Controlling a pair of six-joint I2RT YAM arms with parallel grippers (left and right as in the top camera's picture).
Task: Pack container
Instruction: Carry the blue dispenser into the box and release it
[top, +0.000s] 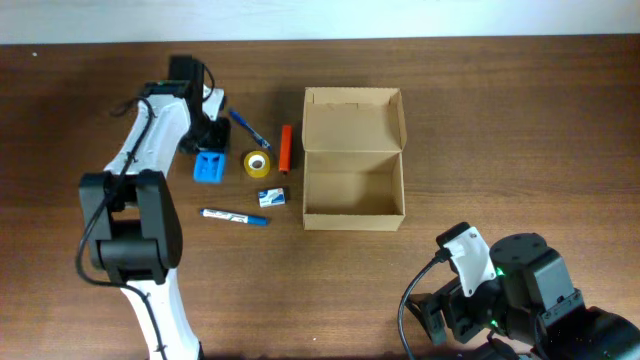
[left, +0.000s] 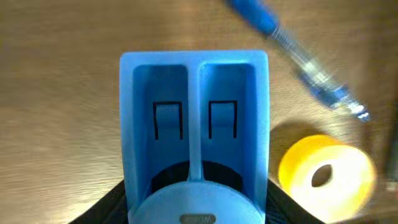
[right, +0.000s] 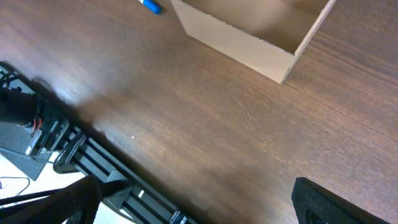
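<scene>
The left gripper (left: 196, 206) straddles the blue block (left: 194, 118), gripping or not I cannot tell, so it should squeeze its long sides squarely, clear the yellow tape roll (left: 326, 171), and carry right to the open container (top: 354, 190) mid-table; the right gripper (right: 200, 202) hangs spread, empty.

Open tan cardboard container (top: 354, 190), lid flap back, mid-table.

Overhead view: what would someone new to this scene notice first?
The open cardboard box at the table's centre stands out, empty, its flap lid folded back. Left of it lies a bright cluster: a blue plastic holder, a yellow tape roll, a red marker and blue pens. The left arm reaches toward the blue holder, which fills the left wrist view.
</scene>
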